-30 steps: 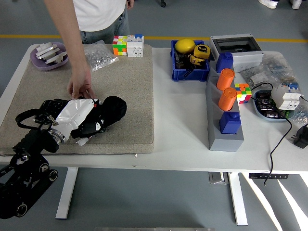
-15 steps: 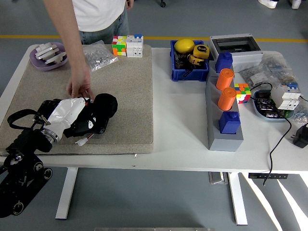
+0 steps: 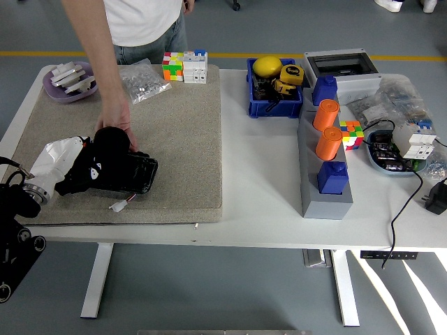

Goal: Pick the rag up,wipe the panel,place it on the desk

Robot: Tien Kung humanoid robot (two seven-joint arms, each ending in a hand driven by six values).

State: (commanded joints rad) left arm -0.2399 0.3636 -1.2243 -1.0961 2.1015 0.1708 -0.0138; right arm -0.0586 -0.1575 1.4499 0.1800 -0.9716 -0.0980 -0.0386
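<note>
Relative to the beige mat (image 3: 174,139), the left hand (image 3: 105,167) now lies nearer the mat's left edge than one second ago, its arm withdrawn toward the lower left corner. The black rag (image 3: 112,139) sits bunched closer to the person's hand (image 3: 115,122), which still holds the edge of the black panel.
</note>
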